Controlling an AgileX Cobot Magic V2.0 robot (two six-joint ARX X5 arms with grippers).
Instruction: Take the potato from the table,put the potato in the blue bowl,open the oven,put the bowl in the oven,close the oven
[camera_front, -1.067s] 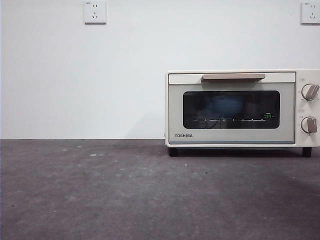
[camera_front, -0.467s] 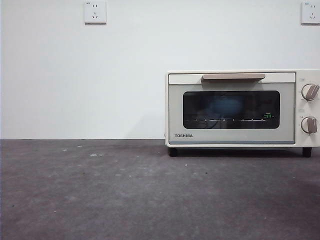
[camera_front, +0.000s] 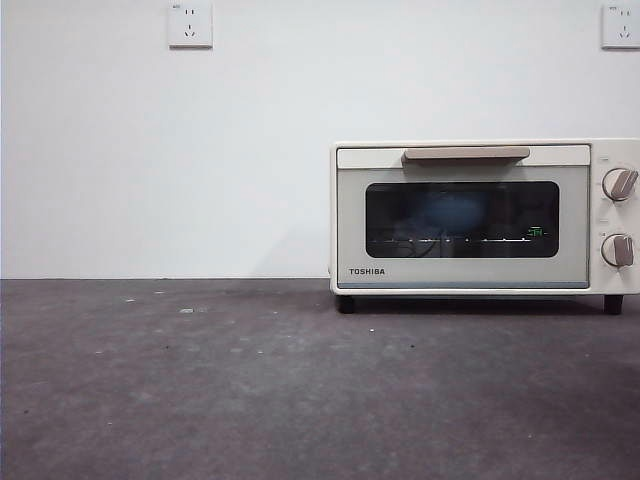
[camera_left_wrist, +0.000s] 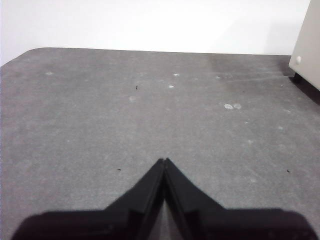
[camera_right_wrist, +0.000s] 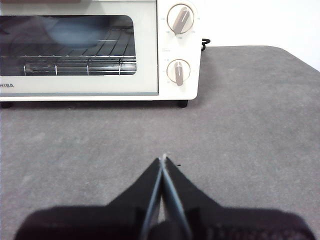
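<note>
The cream-white oven (camera_front: 480, 215) stands at the right of the table (camera_front: 250, 380) with its door closed. Through the dark glass the blue bowl (camera_front: 452, 210) shows dimly on the rack; it also shows in the right wrist view (camera_right_wrist: 70, 31). The potato is hidden. My right gripper (camera_right_wrist: 163, 161) is shut and empty, hovering over the table in front of the oven's knob side (camera_right_wrist: 179, 47). Well to the left of the oven, whose corner (camera_left_wrist: 307, 50) just shows, my left gripper (camera_left_wrist: 164, 162) is shut and empty over bare table. Neither arm shows in the front view.
A white wall runs behind the table, with two sockets (camera_front: 190, 24) high up. The oven has two knobs (camera_front: 619, 184) on its right side and a beige bar handle (camera_front: 466, 153) on top of the door. Pale flecks (camera_left_wrist: 231, 106) dot the table.
</note>
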